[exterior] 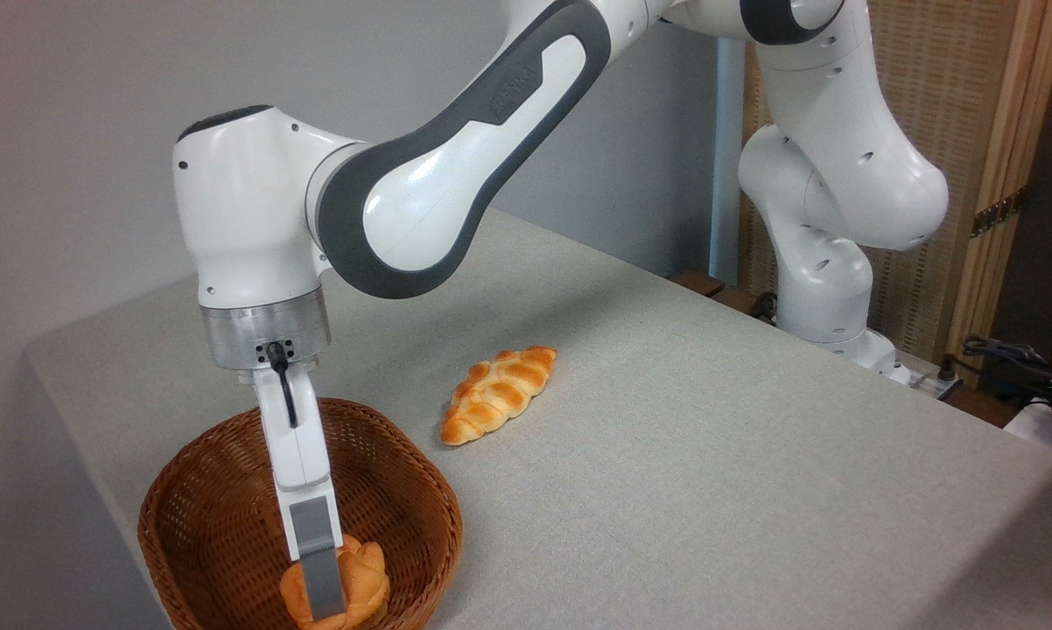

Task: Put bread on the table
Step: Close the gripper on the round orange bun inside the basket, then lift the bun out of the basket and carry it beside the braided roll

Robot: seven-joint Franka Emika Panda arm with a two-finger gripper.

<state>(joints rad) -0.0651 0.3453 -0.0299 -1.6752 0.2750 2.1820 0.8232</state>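
Grey speckled table point(710, 490), plain wall behind. Bread point(355, 582) sits in basket point(193, 516), lower left of frame. Gripper point(323, 604) fingers straddle bun; whether they have closed on it cannot be told. You confirm firm squeeze, lift straight up clear of rim.

Table point(710, 490) with basket point(220, 516), loaf point(498, 394)
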